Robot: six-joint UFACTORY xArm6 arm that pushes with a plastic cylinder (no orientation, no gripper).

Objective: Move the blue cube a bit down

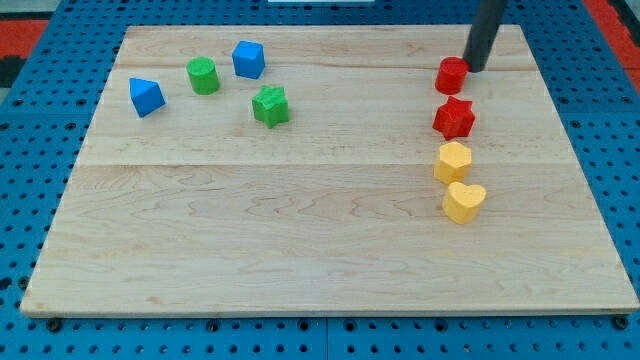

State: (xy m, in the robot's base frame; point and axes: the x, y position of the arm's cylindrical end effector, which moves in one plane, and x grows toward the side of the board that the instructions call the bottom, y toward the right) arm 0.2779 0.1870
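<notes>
A: Near the view's top left, on the wooden desk [320, 240], sits the blue cube [249, 59], close to the upper edge.

B: What keeps it company there?

A: A green cylinder [203, 75] just beside it toward the view's left, and a green star-shaped block [270, 105] below it, slightly to the view's right. Farther left, near the desk's left edge, is a second blue block [146, 96], wedge-like in shape. None of the four touch.

B: And where is my tip?

A: Well apart from the cube, at the view's top right. My tip [474, 68] stands just beside the red cylinder [451, 75], on that block's right; I cannot tell whether the two touch.

B: Any pincer to report, apart or together?

A: The arm shows only the dark rod, which enters from the view's top edge, so there is no pincer state to tell.

B: What else is on that side?

A: A column running down from the red cylinder: a red star-shaped block [454, 117], then a yellow hexagonal block [452, 161], then a yellow heart-like block [463, 201]. The two yellow ones sit very close together. The desk rests on a blue perforated surface [30, 150].
</notes>
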